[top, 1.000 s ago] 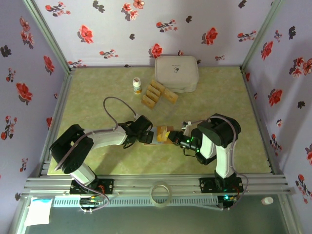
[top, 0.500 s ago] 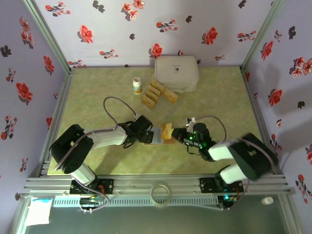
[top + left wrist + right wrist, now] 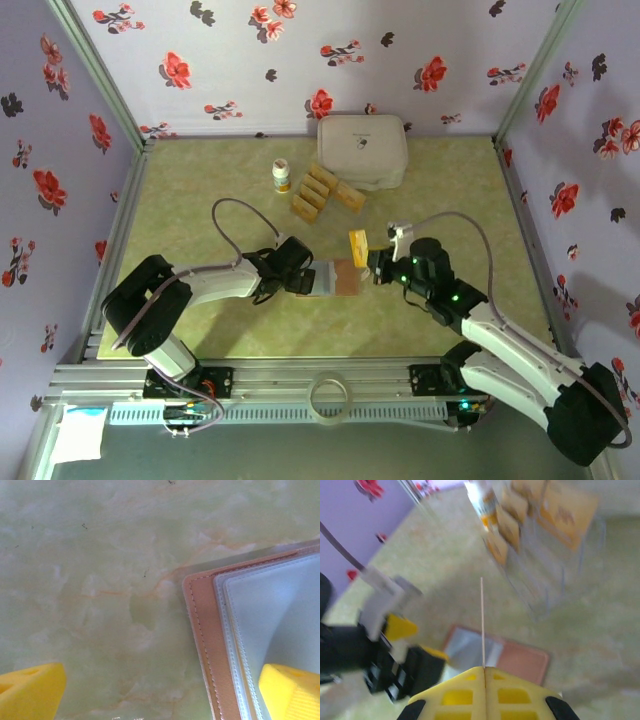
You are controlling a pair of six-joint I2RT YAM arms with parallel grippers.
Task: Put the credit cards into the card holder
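The card holder (image 3: 343,277) lies open on the table, a pinkish-tan cover with greyish pockets (image 3: 270,610). My left gripper (image 3: 311,279) is open at its left end, one yellow finger (image 3: 291,690) resting on a pocket and the other (image 3: 30,691) over bare table. My right gripper (image 3: 368,255) is shut on one gold credit card (image 3: 358,243), held above and behind the holder's right half. In the right wrist view that card (image 3: 482,622) shows edge-on above the shut gripper (image 3: 484,669), with the card holder (image 3: 520,657) below. More credit cards (image 3: 322,191) stand in a clear rack.
A white rounded box (image 3: 362,150) sits at the back, right of the card rack (image 3: 540,535). A small white bottle (image 3: 281,176) stands left of the rack. A tape roll (image 3: 330,395) lies on the front rail. Flowered walls enclose the table.
My right arm has swung out to the right, carrying the card up and back off the holder, which now shows open. The left gripper has stayed in place.
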